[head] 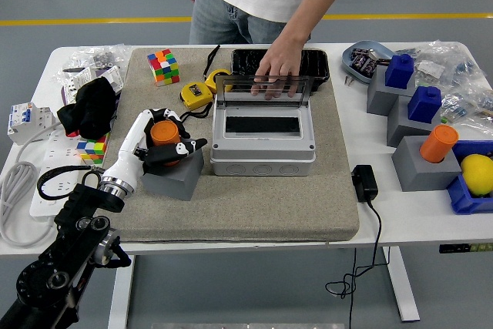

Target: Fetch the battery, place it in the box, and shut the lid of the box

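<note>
While the box [263,135] stands open at the middle of the mat [231,213], note that only the fetch step is under way. From the head view, you see the left hand [163,141] curled around the orange battery [165,132], with fingers on both sides of it and a black fingertip [196,143] pointing toward the box. The battery sits at the top of the grey holder block [171,174], just left of the box; whether it has cleared the block cannot be told. Treat the grasp as made and the lift as barely begun.

The lid [264,88] stands raised at the far side of the box, and a person's hand [277,68] rests on its top edge, apparently steadying it. The compartment shows a dark recess and no battery inside.

Remaining steps, as you can judge them: carry the battery rightward over the box rim, set it into the recess, release, then swing the lid down. The right arm is not visible in this view.
</note>
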Robot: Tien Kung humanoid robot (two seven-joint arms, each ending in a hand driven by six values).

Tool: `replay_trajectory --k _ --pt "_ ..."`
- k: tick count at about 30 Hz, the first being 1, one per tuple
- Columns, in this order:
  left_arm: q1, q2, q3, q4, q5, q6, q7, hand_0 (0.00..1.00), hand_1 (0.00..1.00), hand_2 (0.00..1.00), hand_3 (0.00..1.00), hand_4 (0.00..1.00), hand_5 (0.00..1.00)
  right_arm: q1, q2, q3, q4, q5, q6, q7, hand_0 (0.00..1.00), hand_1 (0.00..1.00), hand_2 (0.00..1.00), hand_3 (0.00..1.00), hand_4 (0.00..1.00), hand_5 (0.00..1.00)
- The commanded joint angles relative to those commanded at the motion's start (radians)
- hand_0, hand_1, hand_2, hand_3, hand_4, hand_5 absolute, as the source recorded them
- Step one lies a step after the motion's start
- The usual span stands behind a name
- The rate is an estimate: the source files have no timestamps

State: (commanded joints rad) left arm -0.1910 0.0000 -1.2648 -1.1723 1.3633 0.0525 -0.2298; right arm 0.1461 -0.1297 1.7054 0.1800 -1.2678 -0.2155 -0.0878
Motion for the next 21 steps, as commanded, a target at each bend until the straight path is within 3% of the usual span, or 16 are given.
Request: replay_trajectory --k 1,15,18,19,21 --pt "0.0 0.0 0.001 0.0 -0.003 0.005 -0.001 0.088 0.223 0.225 0.208 0.998 0.026 0.0 0.0 0.003 0.0 -0.002 0.0 -0.001 0.898 0.859 0.806 0.804 0.998 0.998" --pt "-0.002 0.0 0.009 0.0 -0.016 0.035 -0.005 0.087 0.161 0.18 0.166 0.998 0.027 0.002 0.001 0.005 0.0 -0.002 0.0 0.0 0.898 0.86 0.806 0.804 0.998 0.998" --pt "-0.002 0.0 0.012 0.0 -0.03 0.061 -0.01 0.087 0.161 0.18 0.166 0.998 0.027 0.002 0.0 0.009 0.0 -0.004 0.0 -0.001 0.898 0.86 0.806 0.804 0.998 0.998" --pt "-0.003 0.0 0.012 0.0 -0.036 0.069 -0.013 0.054 0.092 0.125 0.117 0.998 0.039 0.001 0.0 0.008 0.0 -0.004 0.0 -0.001 0.898 0.859 0.806 0.802 0.998 0.998" --pt "-0.003 0.0 0.012 -0.002 -0.046 0.083 -0.017 0.054 0.092 0.125 0.117 0.998 0.039 0.001 0.001 0.008 0.0 -0.003 0.0 0.0 0.898 0.859 0.806 0.802 0.998 0.998"
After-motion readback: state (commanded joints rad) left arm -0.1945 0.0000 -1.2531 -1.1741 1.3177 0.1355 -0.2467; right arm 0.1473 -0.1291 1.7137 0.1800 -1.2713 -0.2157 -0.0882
